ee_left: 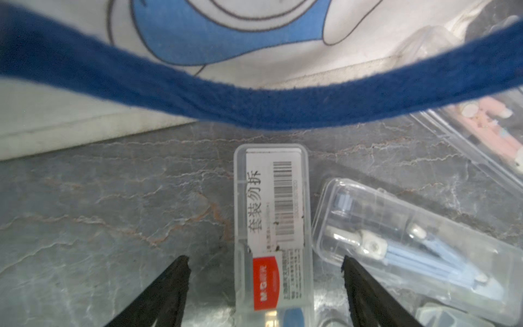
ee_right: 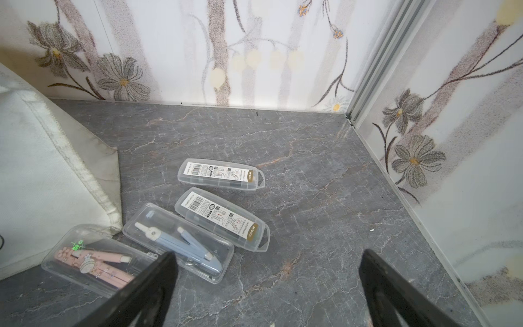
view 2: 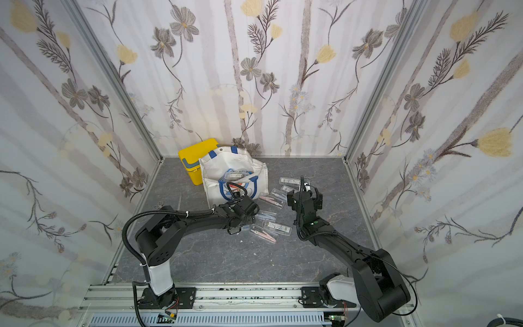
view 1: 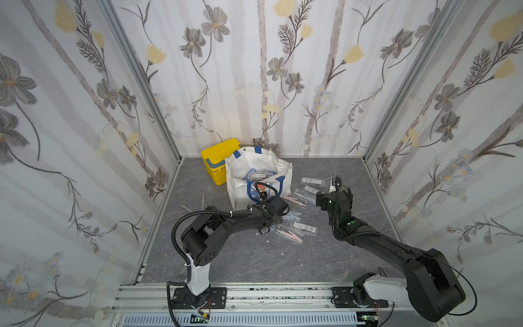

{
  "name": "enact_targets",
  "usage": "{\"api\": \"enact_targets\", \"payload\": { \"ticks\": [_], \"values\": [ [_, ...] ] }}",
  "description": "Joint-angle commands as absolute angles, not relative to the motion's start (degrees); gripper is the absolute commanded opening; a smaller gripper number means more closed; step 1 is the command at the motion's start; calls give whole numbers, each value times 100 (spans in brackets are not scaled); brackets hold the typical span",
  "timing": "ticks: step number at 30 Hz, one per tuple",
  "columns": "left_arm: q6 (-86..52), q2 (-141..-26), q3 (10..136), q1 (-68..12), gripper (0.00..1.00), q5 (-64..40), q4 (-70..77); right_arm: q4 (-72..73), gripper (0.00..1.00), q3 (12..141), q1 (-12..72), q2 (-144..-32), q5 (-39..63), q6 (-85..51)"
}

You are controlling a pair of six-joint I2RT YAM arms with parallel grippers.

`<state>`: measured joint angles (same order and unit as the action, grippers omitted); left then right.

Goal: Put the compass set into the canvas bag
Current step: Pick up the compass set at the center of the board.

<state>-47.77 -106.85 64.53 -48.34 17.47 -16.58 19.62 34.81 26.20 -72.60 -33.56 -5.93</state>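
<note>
The compass set (ee_left: 271,226), a clear labelled case, lies flat on the grey table (ee_left: 113,212), just in front of the canvas bag (ee_left: 56,113) and near its sagging blue handle (ee_left: 254,110). The left gripper (ee_left: 263,258) straddles the case with its jaws apart, and neither finger touches it. A blue compass case (ee_left: 396,240) lies just beside. The right gripper (ee_right: 268,253) hangs wide open above the table and holds nothing. Other cases (ee_right: 220,175) lie nearby.

The bag (view 1: 246,164) is white with blue handles and a blue cartoon face; the box (view 1: 215,157) is yellow. The table (view 1: 254,260) is veined grey, the walls (view 1: 243,70) white with grey and yellow flowers.
</note>
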Motion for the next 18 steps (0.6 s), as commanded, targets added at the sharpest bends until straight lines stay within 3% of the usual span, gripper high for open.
{"api": "enact_targets", "payload": {
  "ticks": [1, 18],
  "values": [
    [-4755, -10415, 6297, -4852, 83, 1945, -1545, 2171, 99, 3458, 2611, -7317, -3315, -622],
    [-4698, -10641, 6337, -4775, 76, 1739, -1564, 2126, 100, 3463, 2604, -7382, -3195, -729]
  ]
}}
